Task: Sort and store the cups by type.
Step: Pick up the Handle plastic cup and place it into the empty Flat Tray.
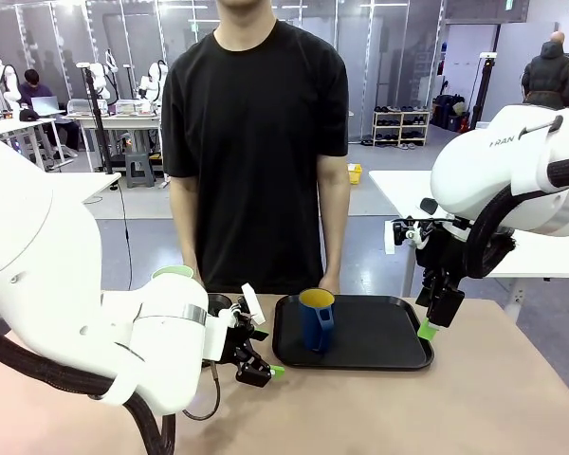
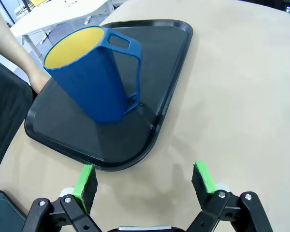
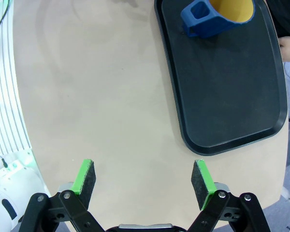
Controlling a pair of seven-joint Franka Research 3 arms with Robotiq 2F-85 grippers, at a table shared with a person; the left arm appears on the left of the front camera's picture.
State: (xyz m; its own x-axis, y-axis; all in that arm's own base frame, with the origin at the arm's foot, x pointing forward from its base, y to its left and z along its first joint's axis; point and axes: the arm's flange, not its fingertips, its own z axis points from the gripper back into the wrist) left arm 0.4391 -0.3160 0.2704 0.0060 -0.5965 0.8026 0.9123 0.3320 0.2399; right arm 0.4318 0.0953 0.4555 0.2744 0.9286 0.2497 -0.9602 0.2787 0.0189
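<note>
While my left gripper (image 2: 144,181) is hovering low over the beige table (image 1: 512,398), its green pads (image 2: 85,179) are standing wide apart with nothing between them, just near of the black tray's (image 2: 169,63) rounded corner. From the left wrist camera the dark blue mug (image 2: 94,77) is standing upright on that tray, yellow inside showing, its handle facing the bare tabletop side. In the front view the mug (image 1: 316,318) is sitting on the left part of the tray (image 1: 379,332), toward the near edge, directly in front of the person in the black shirt (image 1: 256,142). My left gripper (image 1: 266,365) is pointing right toward the tray's near-left corner, close to it but not touching.

My right gripper (image 1: 431,327) is hanging at the tray's right edge, fingers pointing down; from its own wrist camera the jaws are spread wide and empty (image 3: 144,179) over bare table, with the tray (image 3: 232,96) and the mug (image 3: 217,17) beyond them.

The pale mint-green tumbler (image 1: 174,273) is showing only its rim at the far left of the table, peeking above my left arm and well apart from the tray. I cannot tell what it is standing on.
</note>
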